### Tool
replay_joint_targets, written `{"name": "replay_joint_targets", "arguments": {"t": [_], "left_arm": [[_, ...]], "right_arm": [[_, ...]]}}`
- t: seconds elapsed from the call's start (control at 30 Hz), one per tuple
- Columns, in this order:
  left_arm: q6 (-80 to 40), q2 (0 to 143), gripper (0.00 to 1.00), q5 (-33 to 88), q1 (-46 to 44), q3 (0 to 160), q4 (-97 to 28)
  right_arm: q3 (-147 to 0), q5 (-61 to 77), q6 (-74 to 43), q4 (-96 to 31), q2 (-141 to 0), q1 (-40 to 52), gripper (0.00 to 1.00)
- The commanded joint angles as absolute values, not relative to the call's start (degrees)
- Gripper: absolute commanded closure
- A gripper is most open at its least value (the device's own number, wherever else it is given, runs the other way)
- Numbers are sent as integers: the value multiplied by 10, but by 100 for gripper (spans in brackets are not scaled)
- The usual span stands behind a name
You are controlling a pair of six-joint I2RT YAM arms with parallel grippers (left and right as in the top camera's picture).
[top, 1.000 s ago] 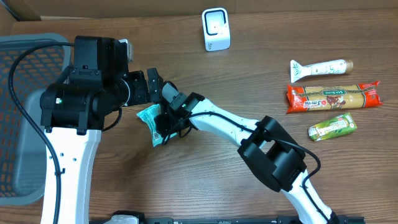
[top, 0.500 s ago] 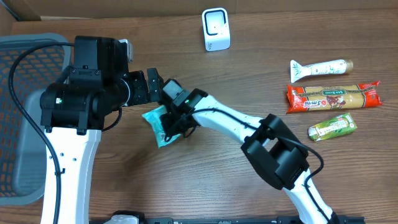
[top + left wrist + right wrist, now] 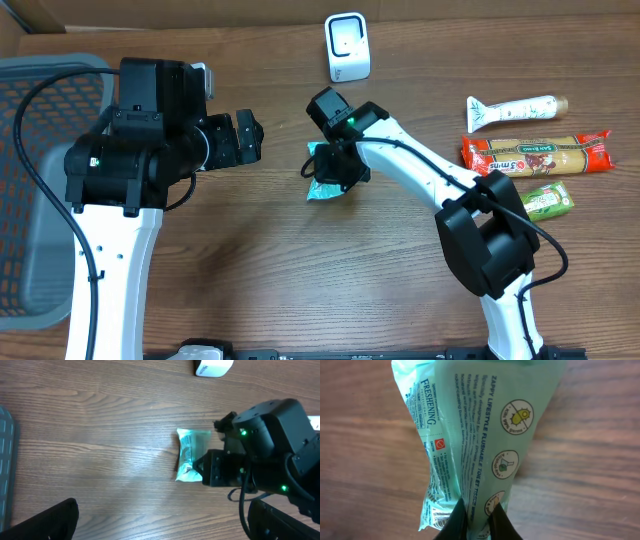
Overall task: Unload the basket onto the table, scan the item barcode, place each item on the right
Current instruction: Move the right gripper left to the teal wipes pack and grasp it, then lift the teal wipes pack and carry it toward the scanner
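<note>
- Overhead: the green wipes packet (image 3: 318, 189) is held just above the wooden table (image 3: 300, 290) near the middle, at about 6 o'clock from the white scanner (image 3: 347, 47), which stands well apart at the far edge.
- Overhead: the right gripper (image 3: 333, 177) sits on the packet's 3 o'clock end, its arm running off toward 4 o'clock. The fingers are hidden under the wrist here.
- Overhead: the left gripper (image 3: 246, 138) hangs at about 10 o'clock from the packet, apart from it, its fingers spread wide with nothing between them.
- Overhead: a grey mesh basket (image 3: 30, 66) fills the 9 o'clock edge. At 3 o'clock lie a white tube (image 3: 515, 110), a long red snack pack (image 3: 535, 155) and a small green bar (image 3: 535, 203), one below another.
- Left wrist: the packet lies just right of centre with the right gripper's black body touching its 4 o'clock corner. The scanner shows at 1 o'clock and a sliver of the basket at 9 o'clock. This arm's own dark fingertips (image 3: 47, 520) sit far apart at the bottom corners.
- Right wrist: the packet fills the frame, printed side facing the camera, reading "FRESHENING" and "FLUSHABLE TOILET TISSUE". At 6 o'clock the two dark fingers (image 3: 501, 522) stand narrow, pinching a fold of the wrapper between them.
</note>
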State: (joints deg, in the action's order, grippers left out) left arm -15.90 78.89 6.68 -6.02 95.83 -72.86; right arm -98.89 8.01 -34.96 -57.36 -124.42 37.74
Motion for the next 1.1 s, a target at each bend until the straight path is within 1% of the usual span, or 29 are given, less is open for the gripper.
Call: {"name": "replay_joint_targets", "arguments": {"t": [0.0, 0.1, 0.13, 0.17, 0.3, 0.37, 0.47, 0.73, 0.87, 1.07], "left_arm": [[-148, 792, 0, 71, -61, 958, -728], [-148, 792, 0, 71, -61, 958, -728], [-148, 792, 1, 71, -61, 958, -728], [-148, 792, 0, 71, -61, 958, -728], [-148, 792, 0, 71, -61, 958, -728], [-148, 792, 0, 71, -61, 958, -728], [-148, 792, 0, 71, -61, 958, -728], [-148, 792, 1, 71, -61, 958, -728], [-148, 792, 0, 71, -61, 958, -729], [-148, 792, 0, 71, -61, 958, -728]], "right_arm": [[-962, 117, -348, -574, -1224, 401, 80], [-959, 121, -318, -580, -1224, 399, 66], [-960, 121, -314, -580, -1223, 394, 59], [-961, 124, -308, -580, -1221, 387, 54], [-961, 191, -248, -573, -1215, 339, 39], [-959, 242, -215, -572, -1215, 304, 38], [-934, 317, -207, -545, -1215, 270, 39], [-816, 384, -261, -428, -1215, 267, 41], [-777, 382, -306, -374, -1215, 283, 41], [-716, 329, -424, -264, -1215, 310, 40]]}}
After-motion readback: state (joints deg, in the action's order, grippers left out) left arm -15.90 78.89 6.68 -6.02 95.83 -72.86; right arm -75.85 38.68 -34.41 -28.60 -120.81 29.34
